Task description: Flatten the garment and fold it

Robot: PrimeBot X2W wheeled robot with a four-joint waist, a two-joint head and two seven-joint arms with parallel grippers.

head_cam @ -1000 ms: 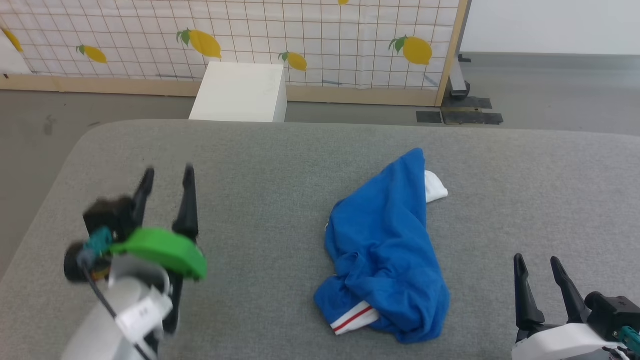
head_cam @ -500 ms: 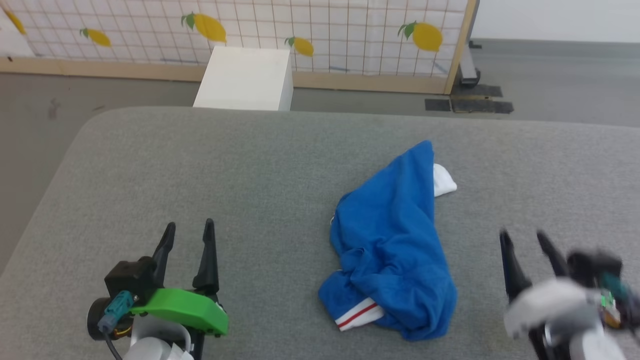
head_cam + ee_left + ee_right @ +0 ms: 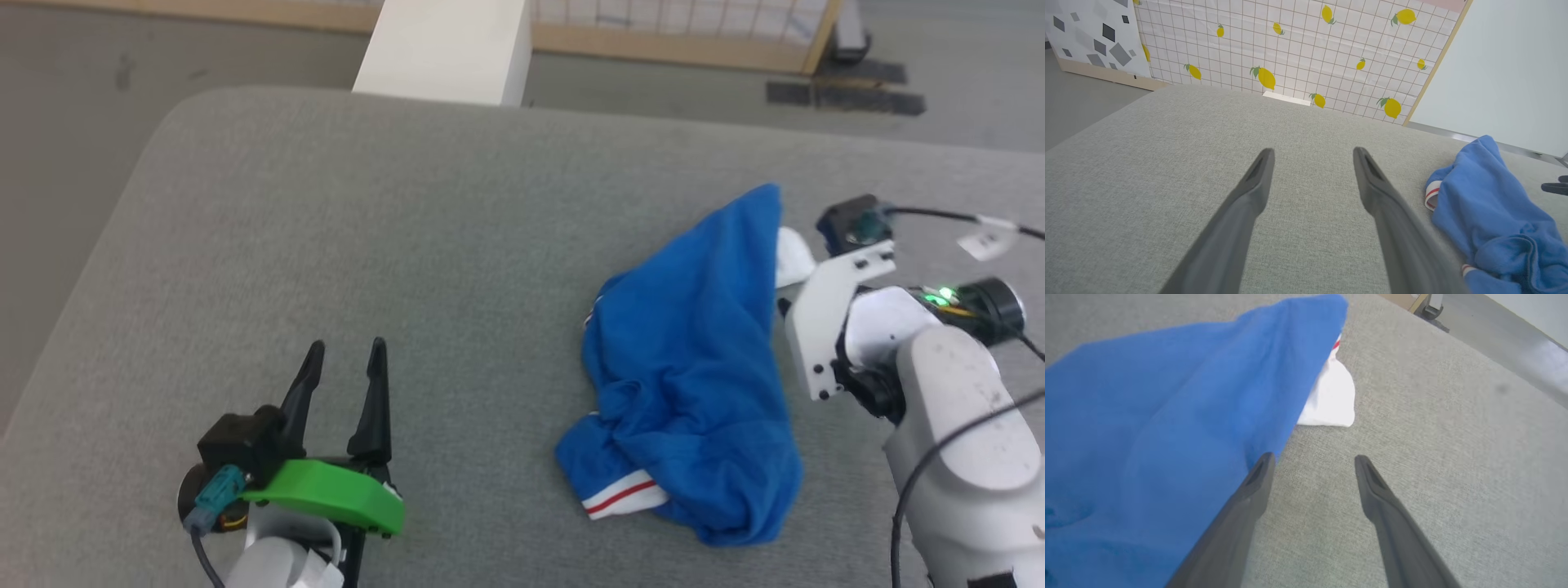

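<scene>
Blue jersey cloth, the garment (image 3: 694,367) lies crumpled in a heap on the grey upholstered surface (image 3: 326,204), right of its middle and well away from the left edge. Its narrow end points toward the far edge, where a white sleeve (image 3: 1331,396) pokes out from under the blue. A strip of red-striped white trim (image 3: 622,496) shows at the wider end, toward the near edge.

The left gripper (image 3: 346,347) hovers near the front left over bare upholstery, well apart from the garment, its jaws spread and holding nothing.

The right gripper (image 3: 1313,456) is at the garment's right side with its jaws also apart and empty. One finger (image 3: 1249,490) overlaps the blue hem; the other is over bare upholstery. Whether either touches is unclear.

A white box (image 3: 445,45) stands on the floor beyond the far edge.
</scene>
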